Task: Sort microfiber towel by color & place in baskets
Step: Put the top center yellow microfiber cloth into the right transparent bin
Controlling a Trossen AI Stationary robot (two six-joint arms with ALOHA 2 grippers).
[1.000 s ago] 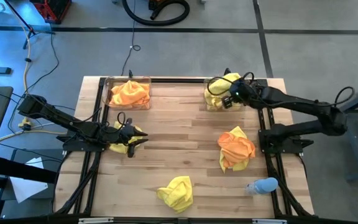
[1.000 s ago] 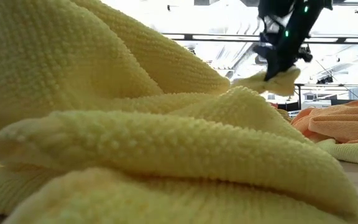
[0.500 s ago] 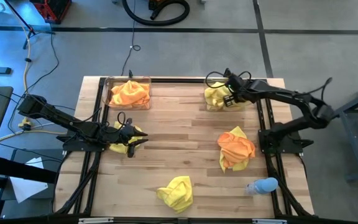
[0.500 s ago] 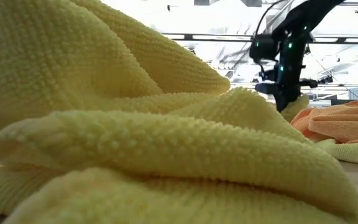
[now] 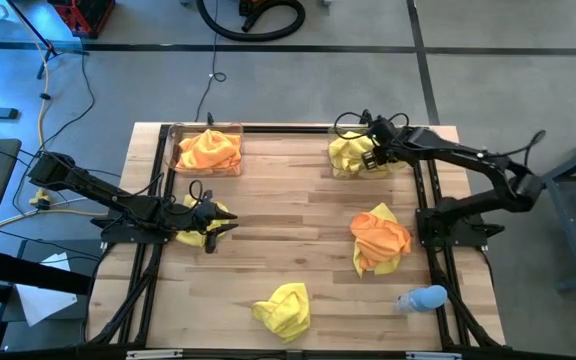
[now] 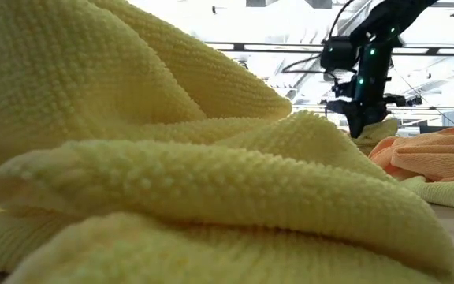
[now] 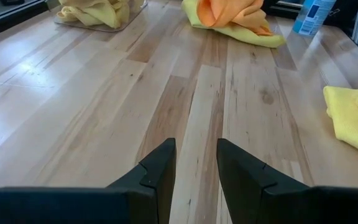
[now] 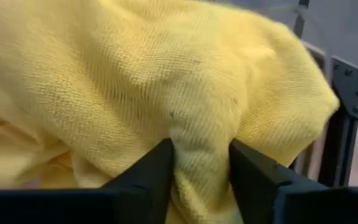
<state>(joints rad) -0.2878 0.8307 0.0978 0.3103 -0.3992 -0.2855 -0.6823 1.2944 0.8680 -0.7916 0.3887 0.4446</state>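
My right gripper [image 5: 368,156] reaches down into the far right basket [image 5: 332,168], open, with a fold of a yellow towel [image 8: 166,81] between its fingers. The far left basket [image 5: 174,132] holds an orange towel [image 5: 208,150]. My left gripper [image 7: 196,162] waits open over bare wood at the table's left, next to a yellow towel [image 5: 190,237] that lies under the arm. An orange towel lying on a yellow one [image 5: 380,240] is at the right. Another yellow towel [image 5: 283,308] lies near the front edge. My right gripper comes from above with its fingers spread. A raised fold of the yellow towel [image 8: 199,168] stands in the gap and lies against both inner faces of the fingers [image 8: 157,171]. The towel's bulk rests in the basket, slack.
A small pale blue object [image 5: 426,298] lies at the near right corner. Black frame rails run along the table's left and right sides [image 5: 420,200]. In the low view a yellow towel [image 6: 172,158] close to the camera hides most of the table.
My right gripper has gone down into the far right basket with the yellow towel. The towel, which hung lifted below the fingers a second ago, now lies bunched in the basket.
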